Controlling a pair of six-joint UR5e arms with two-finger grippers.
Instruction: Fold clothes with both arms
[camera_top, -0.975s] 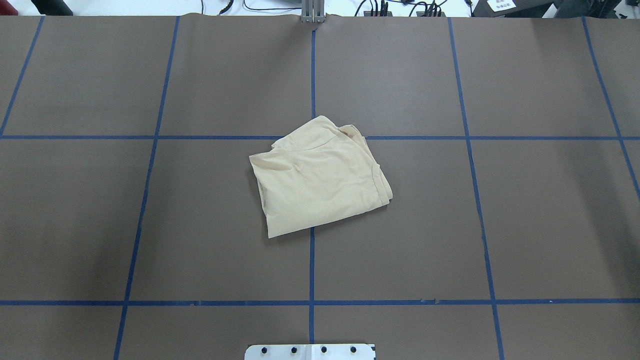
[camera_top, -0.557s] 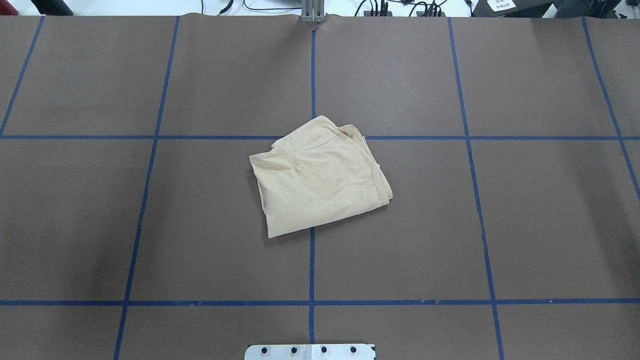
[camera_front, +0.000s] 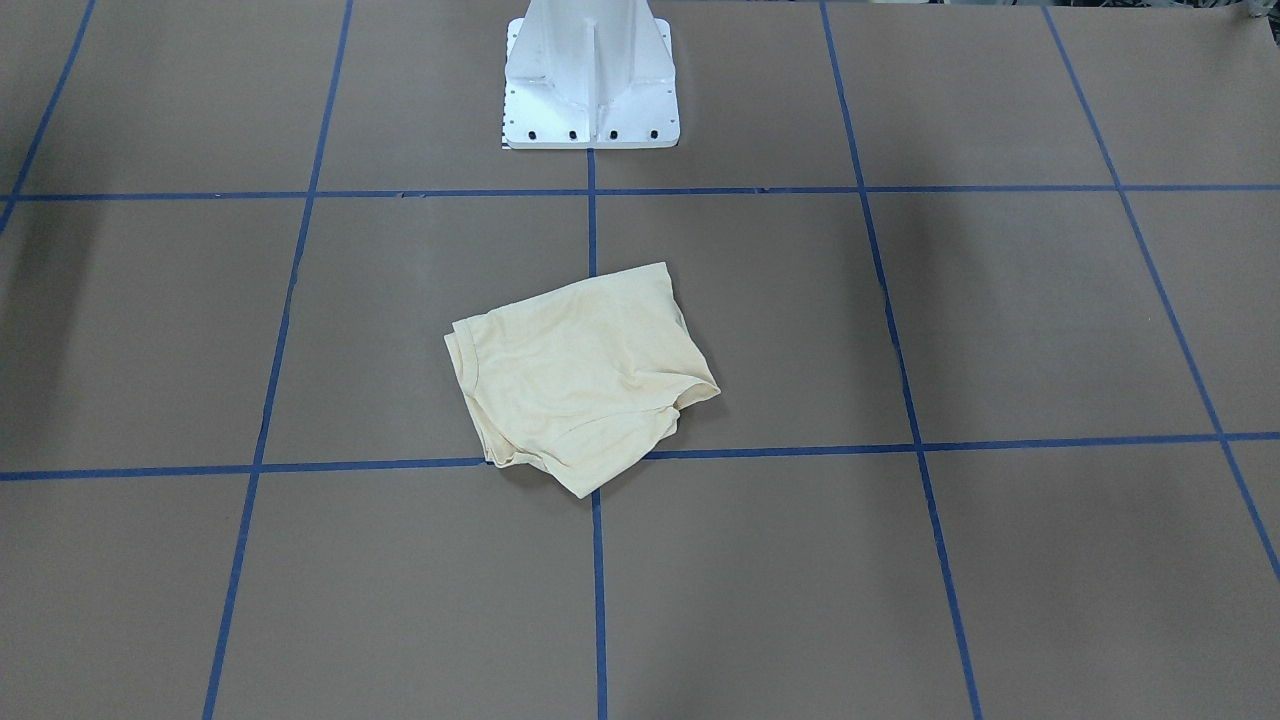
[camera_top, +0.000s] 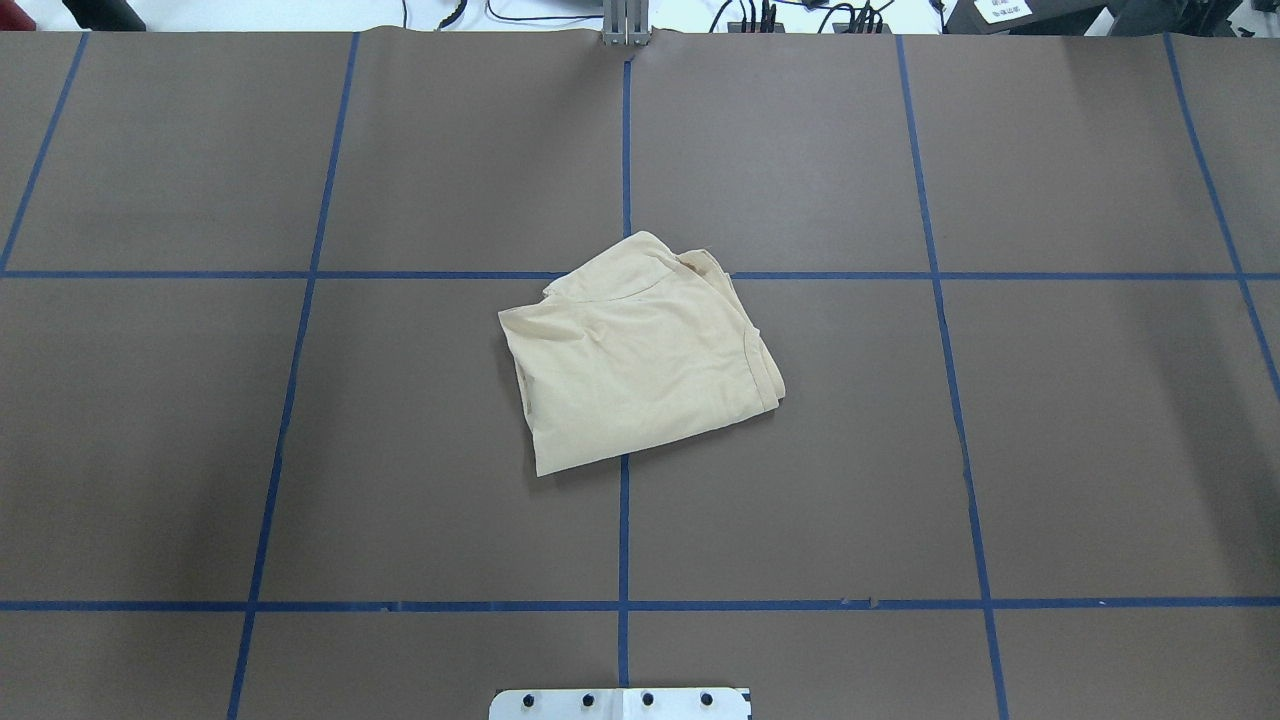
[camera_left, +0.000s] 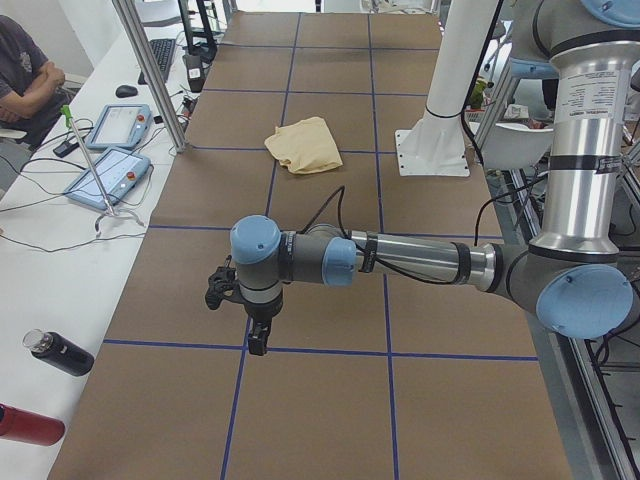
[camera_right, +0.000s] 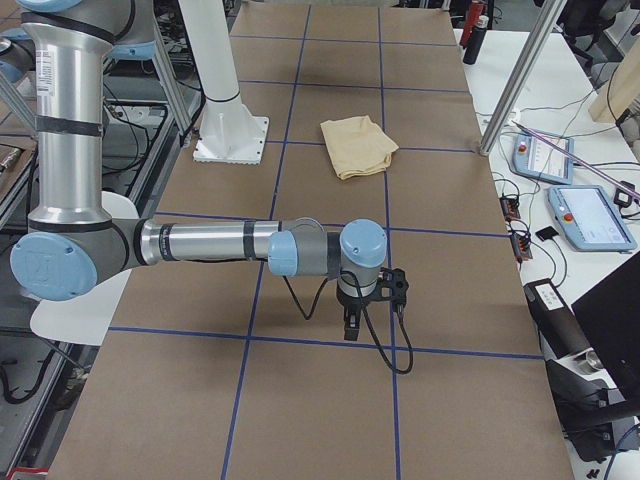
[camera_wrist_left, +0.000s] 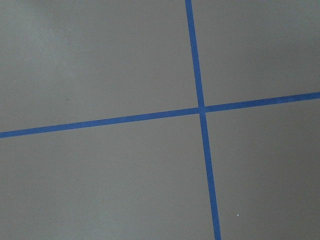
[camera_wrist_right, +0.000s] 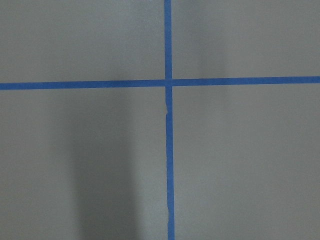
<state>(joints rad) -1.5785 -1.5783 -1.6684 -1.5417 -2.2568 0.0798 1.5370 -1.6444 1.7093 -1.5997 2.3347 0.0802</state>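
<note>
shirt (camera_top: 640, 350) folded, centre of table (camera_top: 1100, 450) | left gripper (camera_left: 257, 340), right gripper (camera_right: 351, 325) over opposite ends, both well apart, neither clearly nearer | open or closed: cannot tell

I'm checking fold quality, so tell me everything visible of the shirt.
The shirt is pale cream-yellow, thin-looking soft fabric, folded into a compact, slightly skewed rectangle of several layers. Stacked hemmed edges show along its right side in the overhead view; no print shows. It lies flat on the brown table, over a crossing of blue tape lines. Only the table touches it.
</note>
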